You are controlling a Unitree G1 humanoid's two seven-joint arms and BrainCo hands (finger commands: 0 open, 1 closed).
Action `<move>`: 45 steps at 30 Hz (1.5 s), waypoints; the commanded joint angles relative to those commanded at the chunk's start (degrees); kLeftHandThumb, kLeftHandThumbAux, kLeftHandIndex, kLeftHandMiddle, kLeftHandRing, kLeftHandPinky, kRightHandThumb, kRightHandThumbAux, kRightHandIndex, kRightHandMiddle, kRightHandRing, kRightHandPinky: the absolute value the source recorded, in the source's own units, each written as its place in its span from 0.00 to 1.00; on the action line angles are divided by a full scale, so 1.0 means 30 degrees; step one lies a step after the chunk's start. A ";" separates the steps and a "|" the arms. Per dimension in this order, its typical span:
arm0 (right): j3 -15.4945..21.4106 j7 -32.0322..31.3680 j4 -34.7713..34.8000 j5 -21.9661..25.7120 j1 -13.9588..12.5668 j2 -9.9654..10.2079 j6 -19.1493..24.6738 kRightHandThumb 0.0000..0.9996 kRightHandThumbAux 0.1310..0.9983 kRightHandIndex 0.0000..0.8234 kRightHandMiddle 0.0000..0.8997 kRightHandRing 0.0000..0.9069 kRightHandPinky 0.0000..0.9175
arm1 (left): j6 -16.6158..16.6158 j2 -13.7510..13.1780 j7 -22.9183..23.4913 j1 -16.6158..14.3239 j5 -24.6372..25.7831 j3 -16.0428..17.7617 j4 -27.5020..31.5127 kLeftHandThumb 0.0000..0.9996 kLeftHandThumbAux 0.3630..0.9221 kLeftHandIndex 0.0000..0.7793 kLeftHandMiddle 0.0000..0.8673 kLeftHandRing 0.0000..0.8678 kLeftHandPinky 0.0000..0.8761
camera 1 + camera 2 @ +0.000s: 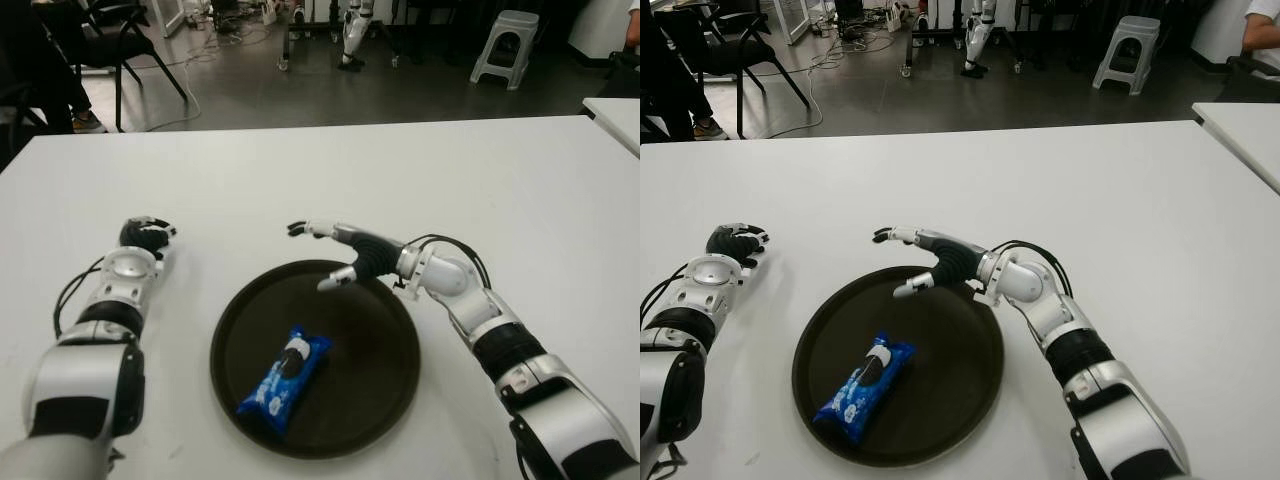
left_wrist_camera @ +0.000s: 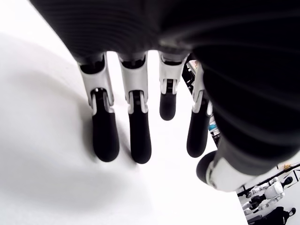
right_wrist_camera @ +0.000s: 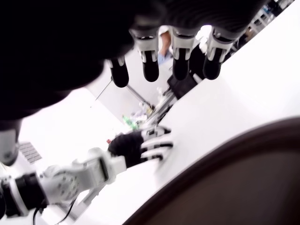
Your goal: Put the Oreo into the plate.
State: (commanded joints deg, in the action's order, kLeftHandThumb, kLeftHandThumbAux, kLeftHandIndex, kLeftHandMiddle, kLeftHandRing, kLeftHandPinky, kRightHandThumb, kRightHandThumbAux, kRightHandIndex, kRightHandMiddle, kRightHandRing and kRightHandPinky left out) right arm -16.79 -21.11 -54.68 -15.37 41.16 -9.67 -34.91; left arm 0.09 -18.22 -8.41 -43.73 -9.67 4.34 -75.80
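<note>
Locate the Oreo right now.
The Oreo lies inside the plate, left of its centre, below the open right hand.

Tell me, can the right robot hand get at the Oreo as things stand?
Probably yes. The right robot hand hangs open over the far rim of the plate, and the Oreo lies uncovered in the plate with nothing between them.

Oreo (image 1: 285, 373): blue wrapper, white lettering, a dark biscuit printed near one end.
Plate (image 1: 390, 372): round, uniform dark brown, nearly black.
Counter (image 1: 520, 190): plain white, unpatterned.
Right hand (image 1: 345, 255): black palm, white-and-grey fingers (image 1: 335, 280) with black tips.
Left hand (image 1: 145, 236): black, on a silver-white wrist.
Floor (image 1: 420, 95): dark grey.
</note>
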 joint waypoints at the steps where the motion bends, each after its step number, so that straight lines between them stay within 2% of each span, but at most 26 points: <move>1: 0.0097 0.0545 -0.0555 -0.0152 0.0293 -0.0132 0.0164 0.02 0.25 0.00 0.00 0.00 0.00 | -0.0020 -0.0006 0.0009 -0.0009 -0.0013 -0.0021 -0.0001 0.68 0.65 0.51 0.15 0.16 0.16; 5: 0.0343 0.2097 -0.1855 -0.0559 0.1134 -0.0288 0.0435 0.00 0.24 0.00 0.00 0.00 0.00 | -0.0054 -0.0025 0.0048 -0.0020 -0.0022 -0.0075 -0.0005 0.68 0.65 0.51 0.14 0.16 0.17; 10: 0.0884 0.5716 -0.4920 -0.1140 0.2952 -0.0817 0.2015 0.00 0.28 0.00 0.00 0.00 0.00 | 0.0155 -0.0051 0.0207 0.0062 0.0183 0.0106 -0.0019 0.68 0.65 0.51 0.14 0.16 0.17; 17: 0.2039 0.8461 -0.6255 -0.0629 0.3528 -0.0828 0.2653 0.00 0.40 0.00 0.00 0.00 0.00 | 0.0247 -0.0098 0.0246 0.0144 0.0166 0.0142 -0.0079 0.68 0.65 0.51 0.14 0.16 0.18; 22: 0.3389 1.0133 -0.7015 0.0061 0.3517 -0.1069 0.3967 0.00 0.48 0.00 0.00 0.00 0.00 | 0.0189 -0.0125 0.0151 0.0144 0.0180 0.0205 -0.0108 0.67 0.65 0.51 0.16 0.18 0.22; 25: 0.3920 1.0600 -0.7417 0.0190 0.3198 -0.1232 0.4988 0.00 0.50 0.00 0.00 0.00 0.00 | 0.0170 -0.0157 0.0156 0.0132 0.0134 0.0183 -0.0098 0.67 0.65 0.51 0.16 0.18 0.22; 31: 0.4657 1.1371 -0.7615 0.0301 0.2592 -0.1434 0.6103 0.00 0.53 0.00 0.00 0.00 0.00 | 0.0159 -0.0187 0.0298 0.0156 0.0081 0.0118 -0.0062 0.67 0.65 0.51 0.16 0.18 0.19; 40: 0.5875 1.1700 -0.7751 0.0713 0.2180 -0.1400 0.7014 0.00 0.55 0.00 0.00 0.00 0.01 | 0.0460 -0.0209 0.0353 0.0310 0.0117 0.0156 -0.0002 0.67 0.65 0.51 0.16 0.18 0.18; 45: 0.7455 1.0991 -0.7850 0.1938 0.2288 -0.1337 0.7819 0.00 0.57 0.01 0.01 0.01 0.04 | 0.0621 -0.0264 0.0218 0.0386 -0.0002 0.0077 -0.0053 0.68 0.65 0.51 0.20 0.22 0.24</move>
State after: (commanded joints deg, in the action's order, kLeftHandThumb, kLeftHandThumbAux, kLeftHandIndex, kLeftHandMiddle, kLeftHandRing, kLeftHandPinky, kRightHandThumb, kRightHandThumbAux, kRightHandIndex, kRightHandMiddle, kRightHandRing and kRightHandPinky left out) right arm 5.58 11.86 -78.23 -9.56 48.03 -13.68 -11.46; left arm 1.95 -19.01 -7.76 -42.57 -9.67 4.57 -75.96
